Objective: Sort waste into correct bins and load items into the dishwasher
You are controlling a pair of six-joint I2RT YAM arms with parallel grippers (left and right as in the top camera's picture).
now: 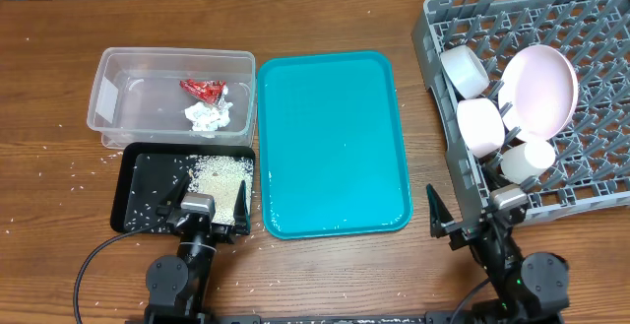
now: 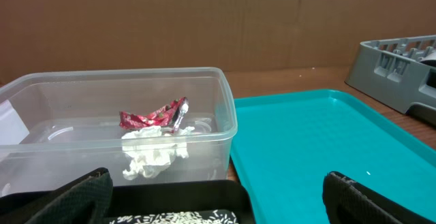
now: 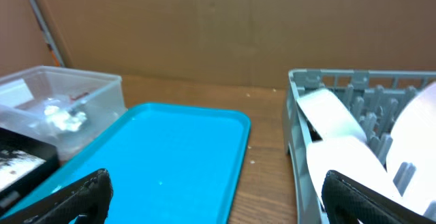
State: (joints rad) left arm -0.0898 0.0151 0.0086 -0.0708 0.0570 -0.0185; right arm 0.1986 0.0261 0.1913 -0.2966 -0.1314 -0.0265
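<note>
A clear tub (image 1: 172,54) at the back left holds a crumpled red wrapper (image 1: 202,90) and a white tissue wad (image 1: 208,117). In front of it, a black tray (image 1: 138,181) carries a heap of rice (image 1: 219,175). The grey dish rack (image 1: 591,29) at the right holds a pale pink plate (image 1: 538,90), two white bowls (image 1: 463,70) (image 1: 480,127) and a small cup (image 1: 527,159). My left gripper (image 1: 204,208) hangs open over the black tray's near edge. My right gripper (image 1: 465,218) is open by the rack's near left corner. Neither holds anything.
A flat teal tray (image 1: 330,137) lies bare between the bins and the rack. Loose rice grains (image 1: 59,181) are scattered on the wooden table left of the black tray. The left wrist view shows the tub wall (image 2: 228,125) just ahead.
</note>
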